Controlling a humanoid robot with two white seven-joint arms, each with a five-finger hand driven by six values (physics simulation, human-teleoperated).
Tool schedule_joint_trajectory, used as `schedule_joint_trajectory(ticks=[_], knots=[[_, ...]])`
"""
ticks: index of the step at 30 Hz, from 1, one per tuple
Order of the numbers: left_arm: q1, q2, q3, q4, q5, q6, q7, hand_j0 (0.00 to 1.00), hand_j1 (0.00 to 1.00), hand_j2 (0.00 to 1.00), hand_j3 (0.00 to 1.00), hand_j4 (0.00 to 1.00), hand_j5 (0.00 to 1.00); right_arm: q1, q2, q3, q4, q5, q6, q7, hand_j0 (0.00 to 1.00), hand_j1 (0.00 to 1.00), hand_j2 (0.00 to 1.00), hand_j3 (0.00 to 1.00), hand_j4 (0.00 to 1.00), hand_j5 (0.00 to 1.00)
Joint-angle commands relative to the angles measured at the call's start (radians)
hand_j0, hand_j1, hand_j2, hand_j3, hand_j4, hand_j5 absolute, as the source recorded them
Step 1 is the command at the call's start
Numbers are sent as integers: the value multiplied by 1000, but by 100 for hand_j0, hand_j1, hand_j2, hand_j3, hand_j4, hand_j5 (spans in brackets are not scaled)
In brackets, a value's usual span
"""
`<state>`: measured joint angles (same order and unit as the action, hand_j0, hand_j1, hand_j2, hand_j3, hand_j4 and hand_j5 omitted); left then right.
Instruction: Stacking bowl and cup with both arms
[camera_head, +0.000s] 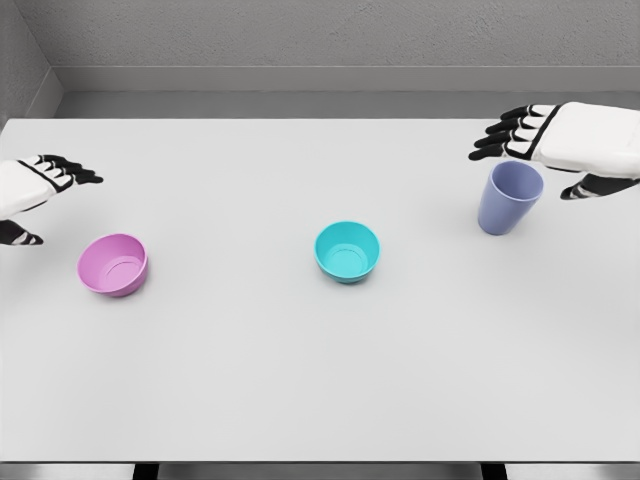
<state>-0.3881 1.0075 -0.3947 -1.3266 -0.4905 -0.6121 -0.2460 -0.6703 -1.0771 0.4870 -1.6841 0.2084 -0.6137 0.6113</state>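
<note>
A pink bowl (113, 264) sits on the white table (300, 380) at the left. A teal bowl (347, 250) stands near the middle. A lavender cup (509, 197) stands upright at the right. My right hand (530, 150) hovers just above and behind the cup's rim, fingers spread towards the left, thumb (590, 187) to the right of the cup, not closed on it. My left hand (45, 195) floats at the left edge, above and left of the pink bowl, fingers extended and holding nothing.
The table's far edge meets a grey wall (330, 40). Its near edge runs along the bottom of the view.
</note>
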Motion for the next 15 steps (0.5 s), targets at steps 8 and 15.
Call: schedule_joint_trajectory(ticks=[8, 15], knots=[[-164, -20, -225, -36, 10, 1, -116, 100, 100, 100, 100, 100, 100, -3, -9, -21, 6, -4, 3, 0, 100, 100, 100, 100, 100, 100], [-345, 60, -386, -36, 92, 1, -328, 100, 100, 100, 100, 100, 100, 5, -29, -84, 38, 0, 3, 0, 100, 100, 100, 100, 100, 100]])
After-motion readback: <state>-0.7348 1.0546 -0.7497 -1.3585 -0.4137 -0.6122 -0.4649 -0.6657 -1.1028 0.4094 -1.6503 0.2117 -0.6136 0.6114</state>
